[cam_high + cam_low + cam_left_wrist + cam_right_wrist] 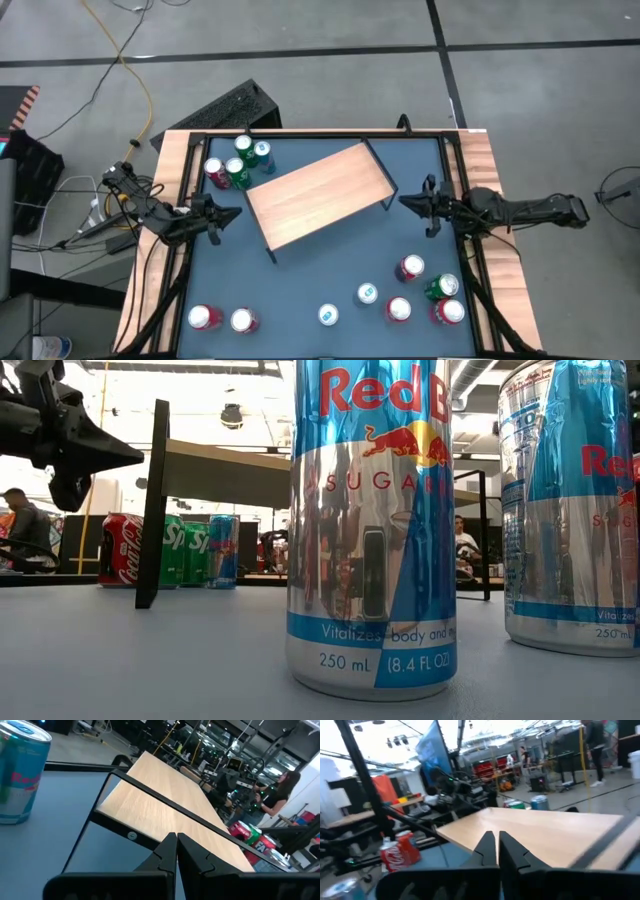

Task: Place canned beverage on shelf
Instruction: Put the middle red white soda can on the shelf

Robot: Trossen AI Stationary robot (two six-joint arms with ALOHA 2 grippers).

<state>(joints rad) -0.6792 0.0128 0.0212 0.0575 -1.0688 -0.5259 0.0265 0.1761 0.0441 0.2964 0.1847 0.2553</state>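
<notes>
Fingers on both grippers are pressed together and hold nothing. The left gripper point(232, 214) hangs beside the left end of the shelf point(320, 193), and the right gripper point(408, 203) hangs beside the right end. The shelf sits in the middle of the table point(300, 275), turned a bit slantwise, and its top is bare. No can is on it yet. All the cans stand upright, tall way up. One bunch of cans point(238, 161) stands at the far left corner, just past the left gripper. A red can point(410, 267) stands nearer the front on the right side, the closest one to the right gripper, with more cans in front of it toward the near right corner. Each arm has cans close by, so either could go. I think the fingers must open first, then come at a can from the side.
</notes>
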